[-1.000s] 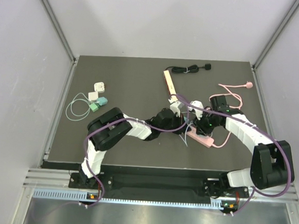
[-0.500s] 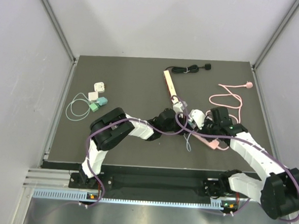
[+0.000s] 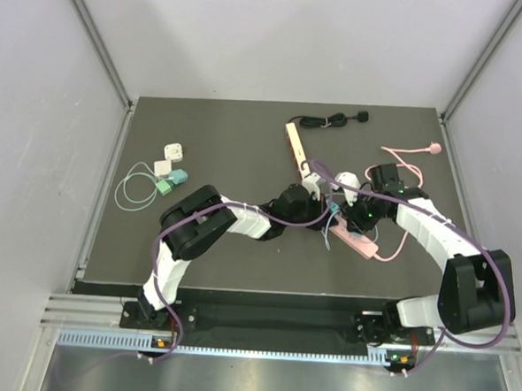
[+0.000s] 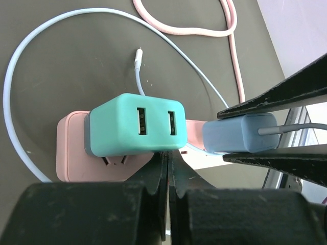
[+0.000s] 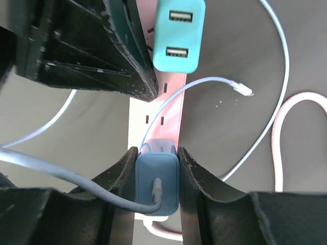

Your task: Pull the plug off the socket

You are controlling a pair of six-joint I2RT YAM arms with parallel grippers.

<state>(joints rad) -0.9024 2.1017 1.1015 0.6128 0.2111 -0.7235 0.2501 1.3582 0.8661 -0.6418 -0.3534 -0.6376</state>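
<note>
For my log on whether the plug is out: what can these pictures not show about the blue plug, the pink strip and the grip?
1. Pins of the blue plug: right wrist view, hidden under its own body; seated or out, cannot tell.
2. Same joint, top view: too small.
3. Near end of the pink strip: right wrist view, behind the plug and the jaws of the right gripper.
4. The left gripper: left wrist view, shut jaws overlap the strip; contact unclear.

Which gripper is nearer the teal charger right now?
Left. The left gripper, shut, has its tips right at the teal charger's edge over the pink power strip. The right gripper is farther along the strip, clamped on the blue plug.
</note>
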